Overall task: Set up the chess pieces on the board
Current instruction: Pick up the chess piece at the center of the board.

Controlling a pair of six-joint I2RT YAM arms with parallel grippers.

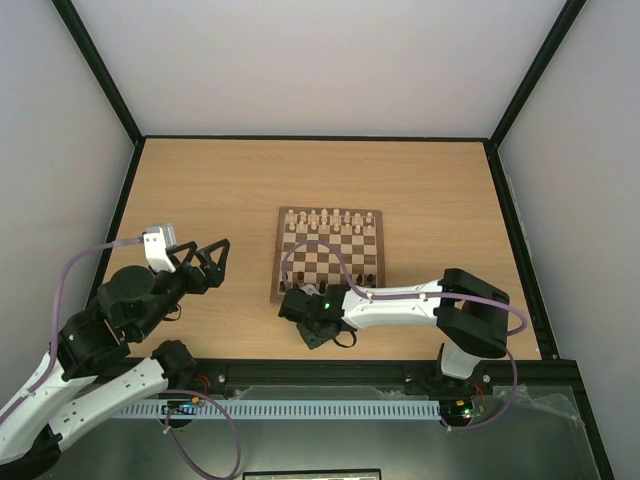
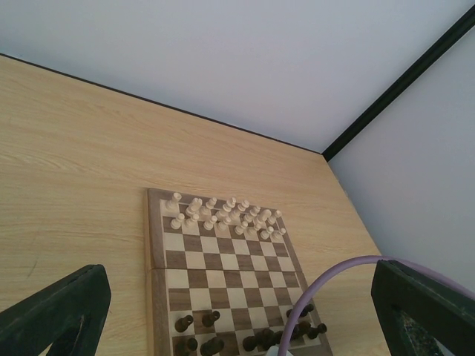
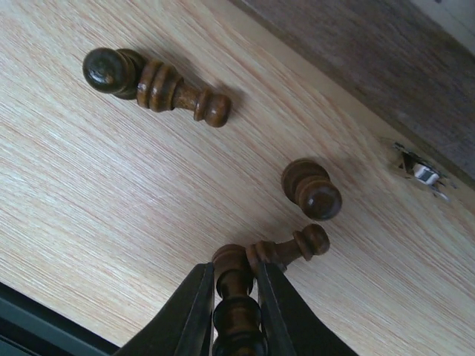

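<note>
Here's the board (image 1: pixel 328 255), mid-table on the pale wooden table (image 1: pixel 210 190), with cream pieces (image 1: pixel 330 218) lined along its far rows and a handful of dark chess pieces (image 2: pixel 210 319) standing on the near rows. In the left wrist view, a purple cable (image 2: pixel 326 285) arcs across the board's near right corner.

Off the board, by its near left corner, it's crowded. A small metal clasp (image 3: pixel 419 172) shows on the board's edge. One dark pawn (image 3: pixel 312 189) stands upright on the table close to that edge. An upright piece stands with a lying one against it farther off. A tipped piece (image 3: pixel 286 248) leans right against the one being grabbed, just past the fingertips.

And the right gripper (image 3: pixel 236 276) is down among them, its fingers (image 3: pixel 194 311) pressed on both sides of an upright dark piece (image 3: pixel 237 315), clamped on it at table level.

The left gripper (image 1: pixel 205 262) hangs well off to the left of the board, jaws spread wide, holding nothing.
</note>
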